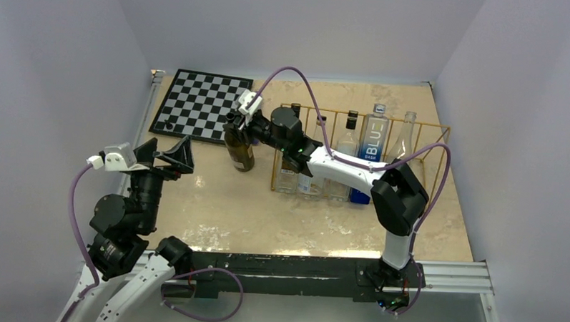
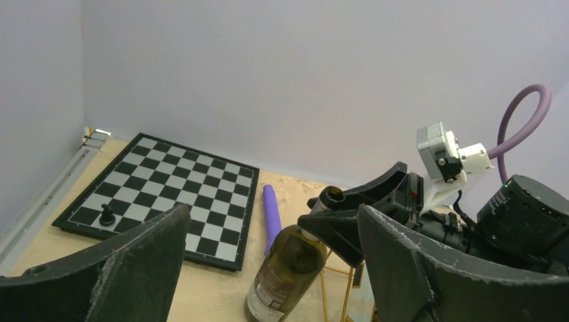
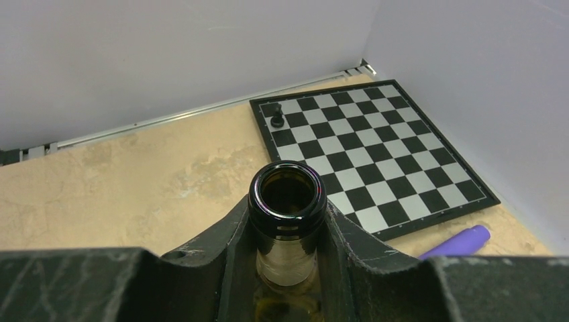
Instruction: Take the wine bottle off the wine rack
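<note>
Wine bottle [image 1: 239,151], dark brown and roughly upright, is out of the wine rack [image 1: 426,141], just left of its left end and near the chessboard's [image 1: 202,104] near-right corner. The right gripper [image 1: 235,120] is clenched around its neck, below the open mouth. The left gripper [image 1: 166,153] hangs spread apart, well to the left.

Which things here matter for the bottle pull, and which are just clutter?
Job:
- wine bottle, its neck held in the right gripper
- wine rack

Lying about:
- chessboard
- black pawn on the chessboard
- purple pen
- blue-labelled bottle and clear bottle, both in the rack
</note>
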You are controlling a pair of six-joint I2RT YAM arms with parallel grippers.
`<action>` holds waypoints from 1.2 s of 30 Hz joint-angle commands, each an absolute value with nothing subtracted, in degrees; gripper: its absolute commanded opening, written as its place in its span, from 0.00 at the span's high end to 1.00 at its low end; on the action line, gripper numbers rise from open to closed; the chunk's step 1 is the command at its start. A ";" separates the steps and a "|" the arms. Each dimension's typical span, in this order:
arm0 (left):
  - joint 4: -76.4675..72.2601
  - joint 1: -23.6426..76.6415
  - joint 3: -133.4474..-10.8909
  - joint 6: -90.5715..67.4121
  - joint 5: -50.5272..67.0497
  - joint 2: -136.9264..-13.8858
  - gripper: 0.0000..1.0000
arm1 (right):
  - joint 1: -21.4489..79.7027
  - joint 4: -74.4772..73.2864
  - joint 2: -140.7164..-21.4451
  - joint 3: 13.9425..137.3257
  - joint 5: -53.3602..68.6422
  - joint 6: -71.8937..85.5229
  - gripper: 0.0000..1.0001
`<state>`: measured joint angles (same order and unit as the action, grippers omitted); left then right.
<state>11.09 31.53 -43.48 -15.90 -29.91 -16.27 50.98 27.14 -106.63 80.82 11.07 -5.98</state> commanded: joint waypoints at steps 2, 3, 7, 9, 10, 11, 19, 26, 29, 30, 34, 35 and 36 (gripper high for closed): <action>9.50 31.58 -44.10 -16.00 -27.75 -17.96 0.01 | 50.71 40.08 -101.54 79.60 7.39 -5.31 0.79; 9.50 31.60 -44.06 -16.00 -27.63 -17.93 0.01 | 50.71 40.40 -101.52 79.24 6.93 -5.09 0.75; 9.30 31.61 -43.86 -15.78 -27.68 -18.07 0.01 | 50.66 41.19 -100.63 78.15 5.34 -4.04 0.58; 9.23 31.58 -43.98 -15.79 -27.54 -18.26 0.01 | 50.56 40.56 -100.03 78.13 5.15 -3.86 0.50; 9.23 31.59 -43.96 -15.75 -27.47 -18.35 0.01 | 50.56 40.03 -99.64 78.25 5.04 -3.87 0.47; 9.23 31.58 -43.96 -15.73 -27.28 -18.49 0.01 | 50.58 39.47 -99.32 78.35 4.95 -3.75 0.46; 9.05 31.64 -43.92 -15.82 -26.45 -19.28 0.01 | 50.45 31.23 -93.74 78.02 0.19 -1.24 0.41; 9.12 31.67 -44.31 -15.89 -24.13 -20.74 0.01 | 50.45 5.17 -80.72 77.80 -18.29 3.67 0.40; 8.68 31.71 -44.41 -15.84 -21.70 -21.77 0.01 | 49.82 -0.45 -73.83 73.61 -24.93 1.15 0.40; 8.31 31.73 -44.43 -15.68 -20.82 -22.43 0.01 | 49.15 -2.43 -71.61 71.35 -25.16 0.45 0.40; 9.92 31.67 -46.93 -15.60 -16.50 -27.04 0.01 | 43.63 -13.09 -64.33 67.41 -27.59 2.49 0.40; 10.61 31.70 -47.55 -15.73 -15.32 -28.20 0.01 | 41.40 -16.08 -62.87 66.73 -27.42 4.06 0.40; 11.17 31.65 -48.09 -15.81 -14.18 -29.29 0.01 | 39.14 -18.06 -61.29 65.88 -27.23 5.31 0.40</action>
<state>11.00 31.53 -44.56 -15.90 -20.25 -25.17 45.50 -3.97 -65.23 68.93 -22.26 1.58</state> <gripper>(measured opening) 0.992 0.600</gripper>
